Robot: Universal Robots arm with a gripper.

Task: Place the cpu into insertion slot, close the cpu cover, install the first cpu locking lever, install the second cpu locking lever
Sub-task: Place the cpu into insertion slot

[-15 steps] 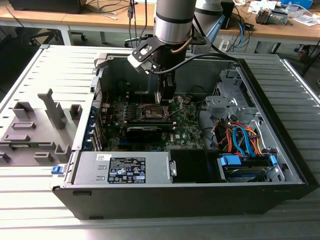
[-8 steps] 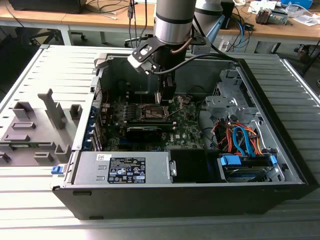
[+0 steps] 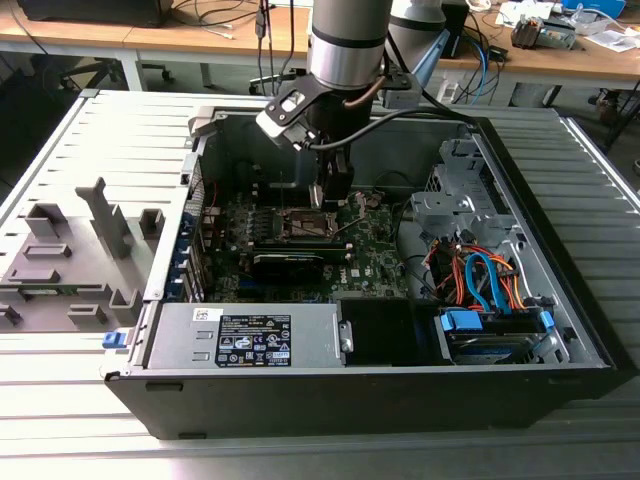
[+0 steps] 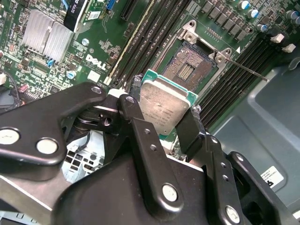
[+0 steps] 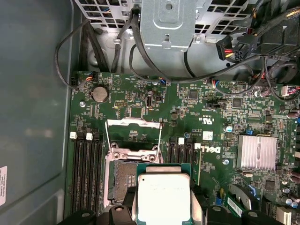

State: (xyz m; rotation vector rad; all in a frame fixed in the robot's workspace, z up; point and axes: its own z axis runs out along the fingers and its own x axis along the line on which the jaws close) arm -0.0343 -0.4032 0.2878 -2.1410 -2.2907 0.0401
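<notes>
Black gripper [image 4: 165, 96] clamps square silver-topped cpu [image 4: 161, 111] near dark insertion slot [image 4: 187, 70].

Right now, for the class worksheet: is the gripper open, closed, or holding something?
Gripper: closed on the cpu, which is not yet in the empty insertion slot.

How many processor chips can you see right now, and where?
1. The chip is held in the gripper, above the green board near the open socket. The socket looks empty, so none hides there.
</notes>
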